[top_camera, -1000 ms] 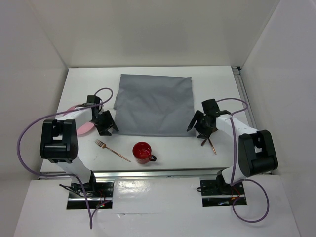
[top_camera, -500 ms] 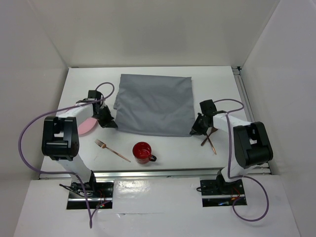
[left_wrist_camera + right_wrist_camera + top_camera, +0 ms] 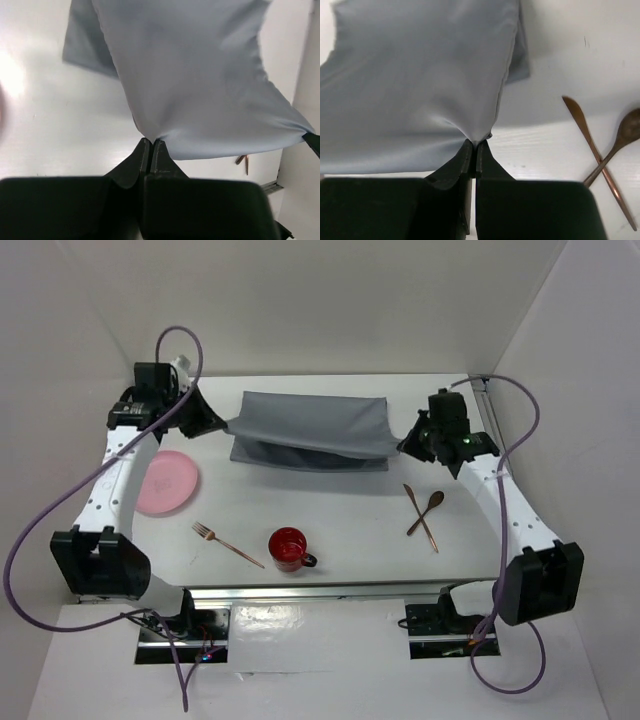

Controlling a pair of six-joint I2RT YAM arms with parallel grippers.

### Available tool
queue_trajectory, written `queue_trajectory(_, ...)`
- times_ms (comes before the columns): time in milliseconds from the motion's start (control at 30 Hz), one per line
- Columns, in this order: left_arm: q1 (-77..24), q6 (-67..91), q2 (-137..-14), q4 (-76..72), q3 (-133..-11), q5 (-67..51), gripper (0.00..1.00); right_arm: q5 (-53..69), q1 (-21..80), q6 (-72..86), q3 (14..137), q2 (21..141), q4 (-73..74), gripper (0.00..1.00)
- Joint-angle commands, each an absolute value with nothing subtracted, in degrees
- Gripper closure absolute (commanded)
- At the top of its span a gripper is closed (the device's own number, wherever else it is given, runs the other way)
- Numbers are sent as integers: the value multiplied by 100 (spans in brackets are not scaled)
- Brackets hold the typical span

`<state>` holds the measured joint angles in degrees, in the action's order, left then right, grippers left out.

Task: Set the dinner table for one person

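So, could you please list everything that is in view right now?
table: one, white, under everything
cloth: one, grey, far middle, raised at both ends
plate: one, pink, left side
fork: one, copper, left of the mug
mug: one, red, near middle
knife: one, copper, right side, crossing the spoon
spoon: one, copper, right side
left gripper: one, black, shut on cloth's left corner
right gripper: one, black, shut on cloth's right corner

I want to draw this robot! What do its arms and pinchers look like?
Both arms, left arm and right arm, have white links and chunky black joints. A purple cable loops along each. The left gripper and right gripper are black, with two slim pointed fingers.
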<state>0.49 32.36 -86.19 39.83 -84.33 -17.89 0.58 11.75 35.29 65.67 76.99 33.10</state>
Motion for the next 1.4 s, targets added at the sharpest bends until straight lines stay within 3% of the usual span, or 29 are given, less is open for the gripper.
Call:
queue_trajectory(0,44,3050,-8367,4395,-9034,-1950,100,-123,1204,3191,7197,7471,3893,100)
queue_trajectory(267,44,2936,-10061,4649,-11616,-2495,100,87,880,2813,9311,8655,3499,100)
queue_trajectory(500,44,3146,-12461,4607,-14164,-3330,100,904,414,2681,11632,10965,2875,100)
queue_trajectory(700,229,3928,-12990,3175,-14326,-4113,100,1485,211,2786,12639,11768,2049,100)
queue_trajectory(867,281,3833,-12588,2743,-14011,-4219,100,1616,211,2733,12017,11523,1653,100)
queue_trajectory(1067,396,3236,-12375,3180,-13027,-3991,100,2187,211,2681,9478,10680,995,100)
queue_trajectory(1233,448,2980,-11463,2787,-10632,-3666,100,2347,482,2681,7632,10283,642,100)
queue_trajectory(1367,500,2777,-11225,2856,-9654,-3323,100,2294,764,2567,7130,10283,852,100)
